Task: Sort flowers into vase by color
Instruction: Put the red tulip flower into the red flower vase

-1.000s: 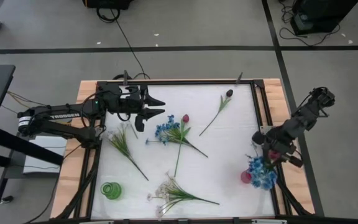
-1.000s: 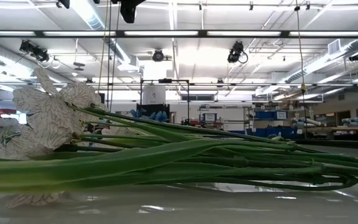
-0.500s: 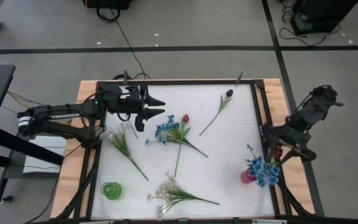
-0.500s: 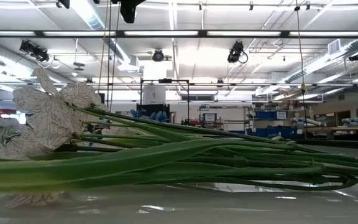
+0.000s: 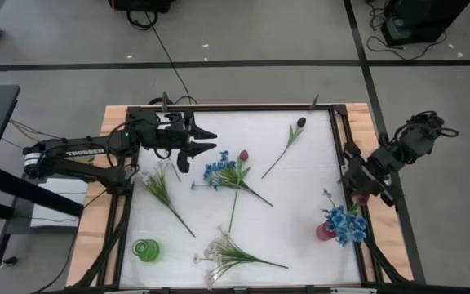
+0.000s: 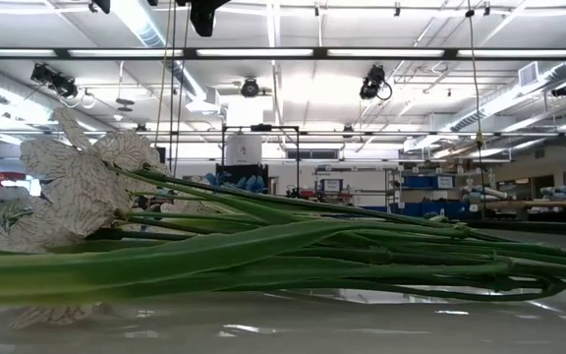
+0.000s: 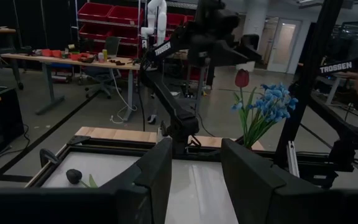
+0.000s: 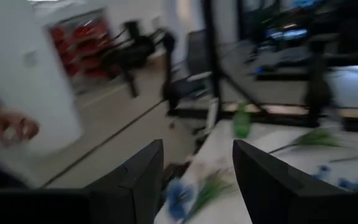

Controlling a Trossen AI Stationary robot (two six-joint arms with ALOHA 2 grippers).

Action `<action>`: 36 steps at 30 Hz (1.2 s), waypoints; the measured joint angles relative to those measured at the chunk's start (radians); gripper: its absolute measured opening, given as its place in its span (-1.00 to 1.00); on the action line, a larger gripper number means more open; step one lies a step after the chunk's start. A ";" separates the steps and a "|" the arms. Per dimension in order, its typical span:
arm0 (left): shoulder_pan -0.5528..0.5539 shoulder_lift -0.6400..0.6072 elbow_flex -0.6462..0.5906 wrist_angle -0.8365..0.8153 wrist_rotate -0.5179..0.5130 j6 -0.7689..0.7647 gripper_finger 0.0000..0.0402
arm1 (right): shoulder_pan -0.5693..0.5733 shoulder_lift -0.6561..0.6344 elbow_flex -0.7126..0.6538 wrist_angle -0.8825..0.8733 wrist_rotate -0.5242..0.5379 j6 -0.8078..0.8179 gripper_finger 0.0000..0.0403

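Observation:
A pink vase stands near the table's right edge and holds blue blossoms and a red tulip. My right gripper is open, just beyond the vase on its far side, holding nothing. My left gripper is open near the far left. Lying flat on the table are a blue cluster, a red tulip, a dark bud, a white spray and a green spray.
An empty green vase stands near the table's near left corner. A black frame rims the white table top. The loose flowers lie across the middle; bare white surface shows between them and the pink vase.
My right gripper, which was low over the pink vase, opened partway and drew back toward the far edge, away from the vase. The blue blossoms and the tulip stayed standing in the vase. The left arm kept still.

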 joint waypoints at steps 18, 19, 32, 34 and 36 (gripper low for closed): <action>0.000 0.000 0.000 0.000 0.000 0.000 -0.28 | -0.149 0.226 0.000 0.361 0.621 0.218 -0.01; 0.000 0.000 0.000 0.000 0.000 0.000 -0.28 | -0.158 0.242 0.000 0.387 0.652 0.230 -0.01; 0.004 0.000 0.000 0.014 0.000 -0.079 -0.28 | -0.212 0.393 0.000 0.556 0.795 0.368 -0.05; 0.004 0.000 0.000 0.018 0.000 -0.092 -0.28 | -0.224 0.411 0.000 0.556 0.801 0.378 -0.06; 0.004 0.001 0.000 0.033 0.000 -0.093 -0.28 | -0.241 0.423 0.000 0.555 0.801 0.378 -0.08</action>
